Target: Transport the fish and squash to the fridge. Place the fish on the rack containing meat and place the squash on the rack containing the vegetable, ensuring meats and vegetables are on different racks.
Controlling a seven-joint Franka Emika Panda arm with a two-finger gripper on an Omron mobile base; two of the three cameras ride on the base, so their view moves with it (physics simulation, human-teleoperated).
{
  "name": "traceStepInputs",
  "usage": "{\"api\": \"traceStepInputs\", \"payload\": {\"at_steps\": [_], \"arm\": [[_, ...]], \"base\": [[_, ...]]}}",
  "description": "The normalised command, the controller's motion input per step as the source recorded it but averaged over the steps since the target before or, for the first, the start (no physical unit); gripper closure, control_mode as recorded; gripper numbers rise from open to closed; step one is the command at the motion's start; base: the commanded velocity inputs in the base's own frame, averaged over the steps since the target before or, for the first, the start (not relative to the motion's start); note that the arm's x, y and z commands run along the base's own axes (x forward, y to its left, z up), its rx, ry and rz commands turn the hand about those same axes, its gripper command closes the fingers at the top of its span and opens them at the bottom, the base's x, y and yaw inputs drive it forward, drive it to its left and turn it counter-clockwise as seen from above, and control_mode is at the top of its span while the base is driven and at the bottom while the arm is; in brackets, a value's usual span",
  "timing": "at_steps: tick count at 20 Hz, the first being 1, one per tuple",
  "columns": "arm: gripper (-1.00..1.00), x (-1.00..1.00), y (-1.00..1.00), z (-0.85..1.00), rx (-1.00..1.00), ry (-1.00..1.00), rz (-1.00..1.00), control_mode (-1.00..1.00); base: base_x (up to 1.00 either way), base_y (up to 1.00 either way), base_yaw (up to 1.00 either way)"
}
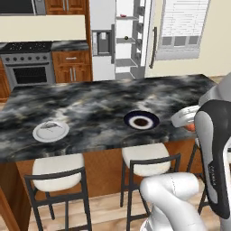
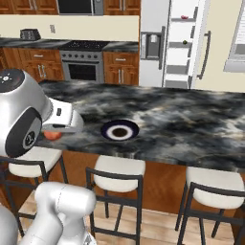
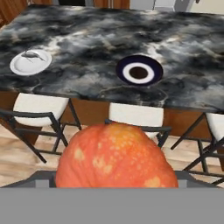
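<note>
A: Squash point(image 3: 116, 155) sits in the tool point(image 3: 114, 175), gripped wide, off the worktop point(image 3: 87, 35).
B: And the fish point(image 3: 32, 55)?
A: Far ahead-left on its plate point(image 3: 19, 68). Fridge point(image 1: 128, 38) open; nothing placed yet.

Home kitchen, rendered, open-plan with an eat-at island.

Landmark is the dark marbled island counter point(image 1: 90, 108): white-cushioned bar stools point(image 1: 56, 173) are tucked under its near edge, and a pale-grey plate point(image 1: 50, 131) and a dark-blue-rimmed plate point(image 1: 141, 120) sit on top. Behind the island, a stainless range with oven point(image 1: 27, 67) stands against the far wall, flanked by wood cabinets point(image 1: 71, 66), with a microwave point(image 2: 79, 6) mounted above it. To the right of the range is a grey side-by-side fridge point(image 1: 103, 40) with dispenser panel, one door open on pale shelves. Wood floor below.
</note>
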Motion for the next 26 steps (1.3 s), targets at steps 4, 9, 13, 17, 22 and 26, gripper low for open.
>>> {"api": "traceStepInputs", "payload": {"at_steps": [4, 9, 13, 17, 22, 26], "arm": [[1.00, 0.00, 0.00, 0.00, 0.00, 0.00, 0.00, 1.00], [1.00, 0.00, 0.00, 0.00, 0.00, 0.00, 0.00, 1.00], [1.00, 0.00, 0.00, 0.00, 0.00, 0.00, 0.00, 1.00], [1.00, 0.00, 0.00, 0.00, 0.00, 0.00, 0.00, 1.00], [1.00, 0.00, 0.00, 0.00, 0.00, 0.00, 0.00, 1.00], [1.00, 0.00, 0.00, 0.00, 0.00, 0.00, 0.00, 1.00]], "base": [[-1.00, 0.09, 0.00], [-0.80, 0.76, 0.00], [-0.08, 1.00, 0.00], [0.07, 1.00, 0.00], [0.22, 1.00, 0.00], [0.27, 1.00, -0.01]]}}
